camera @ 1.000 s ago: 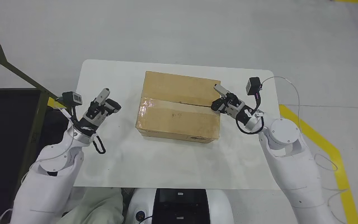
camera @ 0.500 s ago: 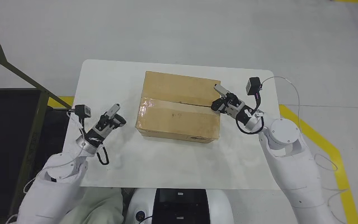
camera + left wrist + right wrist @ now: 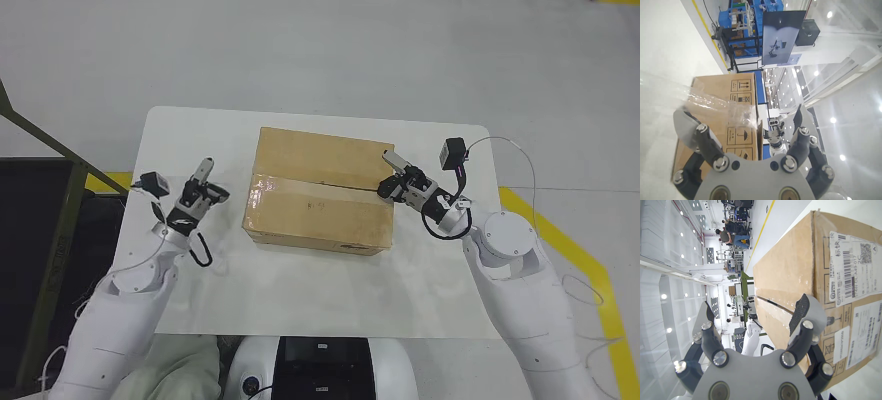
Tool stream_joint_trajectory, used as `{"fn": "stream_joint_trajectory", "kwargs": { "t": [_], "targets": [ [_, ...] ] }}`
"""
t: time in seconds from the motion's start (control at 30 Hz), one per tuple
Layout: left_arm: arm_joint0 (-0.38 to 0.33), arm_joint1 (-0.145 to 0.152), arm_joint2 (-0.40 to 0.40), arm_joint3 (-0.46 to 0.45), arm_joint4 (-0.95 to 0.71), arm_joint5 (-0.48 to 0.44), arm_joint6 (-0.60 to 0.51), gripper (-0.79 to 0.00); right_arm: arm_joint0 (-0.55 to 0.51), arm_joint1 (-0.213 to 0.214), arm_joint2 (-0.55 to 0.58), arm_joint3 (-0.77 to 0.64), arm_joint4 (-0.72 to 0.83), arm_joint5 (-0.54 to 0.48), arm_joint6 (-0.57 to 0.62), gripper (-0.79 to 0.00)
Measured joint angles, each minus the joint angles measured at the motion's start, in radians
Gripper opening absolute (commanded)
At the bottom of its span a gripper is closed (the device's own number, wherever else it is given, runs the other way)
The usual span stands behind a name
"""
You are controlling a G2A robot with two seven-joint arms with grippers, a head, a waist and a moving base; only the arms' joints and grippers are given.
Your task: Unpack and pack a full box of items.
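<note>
Bright even light, glaring ceiling lamps (image 3: pixel 833 120), wrist-view edges bowed

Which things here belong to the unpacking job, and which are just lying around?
Job: cardboard box, flaps closed; left hand, open, beside it; right hand, open, by its seam.
Lying about: white table under it; dark cart beside the table; yellow floor line.
</note>
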Motion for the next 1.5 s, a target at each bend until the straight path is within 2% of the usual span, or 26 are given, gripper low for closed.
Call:
{"fn": "stream_joint_trajectory", "kwargs": {
  "t": [0.27, 0.67, 0.8, 1.07, 1.5],
  "targets": [
    [-0.087, -0.021, 0.037, 0.041, -0.054, 0.008, 0.011, 0.0, 0.0, 0.0, 0.0, 0.0, 0.0, 0.0, 0.0, 0.0],
    [-0.156, -0.047, 0.066, 0.084, -0.19, 0.105, 0.009, 0.0, 0.0, 0.0, 0.0, 0.0, 0.0, 0.0, 0.0, 0.0],
    [-0.171, -0.055, 0.067, 0.089, -0.24, 0.104, 0.002, 0.0, 0.0, 0.0, 0.0, 0.0, 0.0, 0.0, 0.0, 0.0],
    [-0.155, -0.068, 0.048, 0.031, -0.317, 0.048, -0.032, 0.0, 0.0, 0.0, 0.0, 0.0, 0.0, 0.0, 0.0, 0.0],
    [-0.129, -0.086, 0.061, -0.081, -0.292, -0.014, -0.083, 0.0, 0.0, 0.0, 0.0, 0.0, 0.0, 0.0, 0.0, 0.0]
  ]
}}
